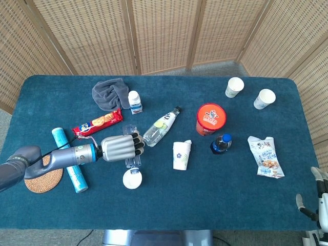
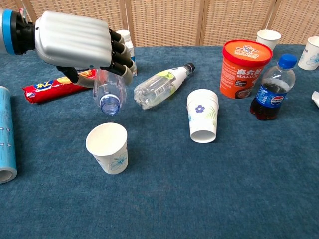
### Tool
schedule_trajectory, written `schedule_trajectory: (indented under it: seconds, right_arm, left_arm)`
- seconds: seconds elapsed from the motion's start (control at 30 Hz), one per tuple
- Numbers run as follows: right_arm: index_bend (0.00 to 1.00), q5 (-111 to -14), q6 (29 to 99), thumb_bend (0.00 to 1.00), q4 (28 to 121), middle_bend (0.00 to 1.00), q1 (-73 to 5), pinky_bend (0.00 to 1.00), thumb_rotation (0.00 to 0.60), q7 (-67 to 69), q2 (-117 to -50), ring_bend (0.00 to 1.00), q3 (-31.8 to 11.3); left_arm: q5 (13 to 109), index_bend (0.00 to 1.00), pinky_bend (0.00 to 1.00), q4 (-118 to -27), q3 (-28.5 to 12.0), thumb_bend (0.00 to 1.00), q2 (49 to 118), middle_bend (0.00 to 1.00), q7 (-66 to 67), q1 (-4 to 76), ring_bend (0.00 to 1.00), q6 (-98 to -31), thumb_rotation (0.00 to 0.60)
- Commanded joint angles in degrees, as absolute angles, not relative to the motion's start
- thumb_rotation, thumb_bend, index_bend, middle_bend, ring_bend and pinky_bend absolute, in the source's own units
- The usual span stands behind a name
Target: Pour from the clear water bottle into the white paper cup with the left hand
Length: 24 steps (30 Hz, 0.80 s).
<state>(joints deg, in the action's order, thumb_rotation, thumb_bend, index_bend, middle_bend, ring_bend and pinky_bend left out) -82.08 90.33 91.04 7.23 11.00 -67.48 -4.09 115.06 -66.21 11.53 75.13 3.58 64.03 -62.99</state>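
- The left hand hangs over the counter's left half, fingers clamped round the water bottle.
- The bottle tilts, open mouth pointing down towards the front edge, above and just behind the paper cup; it carries no label.
- Only "MALO" reads on the orange tub.
- The right hand sits off the counter's front right corner; I cannot tell how its fingers lie.
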Motion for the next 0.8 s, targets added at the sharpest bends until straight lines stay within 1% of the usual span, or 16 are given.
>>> schedule_trajectory:
  seconds: [0.03,0.17,0.3,0.47,0.8]
  right_arm:
    - [0.0,-82.06,90.22,0.44,91.23,0.04,7.11,0.0,0.6,10.75,-67.37,0.0,-4.15]
    - [0.0,-82.17,90.02,0.44,91.66,0.04,6.85,0.0,0.6,10.33,-67.26,0.0,-4.19]
    - [0.0,-82.19,89.82,0.44,91.97,0.04,6.72,0.0,0.6,10.33,-67.11,0.0,-4.16]
    - [0.0,-82.14,89.93,0.44,92.27,0.04,6.79,0.0,0.6,10.1,-66.87,0.0,-4.12]
    - [0.0,-82.08,89.5,0.44,92.56,0.04,6.54,0.0,0.6,9.86,-66.82,0.0,-4.02]
  left_arm:
    - [111.38,0.41,0.35,-67.12,10.69,0.47,75.82,0.34,0.91,61.1,0.33,-63.82,0.6]
    - [108.05,0.41,0.36,-67.88,9.78,0.47,76.04,0.34,-0.79,58.13,0.33,-65.12,0.6]
    - [102.13,0.41,0.36,-69.38,7.94,0.47,77.01,0.34,-5.25,54.03,0.33,-66.46,0.6]
    - [97.17,0.4,0.36,-69.82,5.93,0.47,78.31,0.33,-10.54,50.37,0.33,-67.93,0.6]
    - [87.56,0.36,0.33,-74.36,2.19,0.46,78.57,0.32,-22.87,45.98,0.32,-64.73,0.6]
